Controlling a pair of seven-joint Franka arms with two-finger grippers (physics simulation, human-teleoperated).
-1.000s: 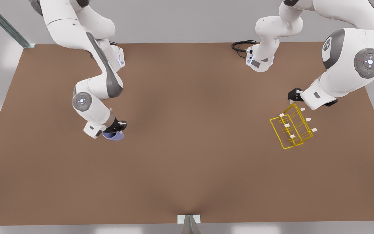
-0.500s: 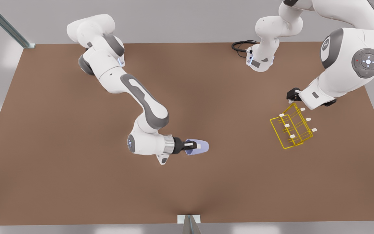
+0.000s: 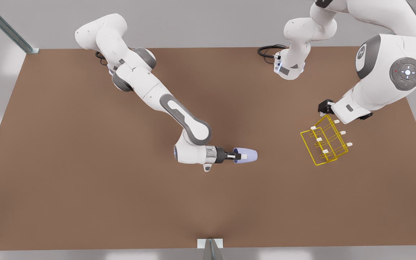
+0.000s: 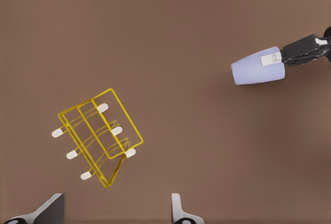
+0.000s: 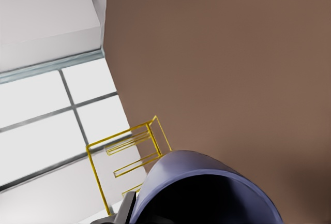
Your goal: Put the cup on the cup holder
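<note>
The left gripper (image 3: 325, 107), at the right of the front view just above the cup holder (image 3: 325, 144), is mostly hidden behind its wrist; in the left wrist view its fingers (image 4: 178, 211) are cut off at the frame edge, spread apart and holding nothing. The right gripper (image 3: 238, 156), at frame centre, is clamped on the cup (image 3: 247, 155), held sideways well apart from the holder. The brown desk (image 3: 85, 187) is bare except for the holder; grey walls surround it.
</note>
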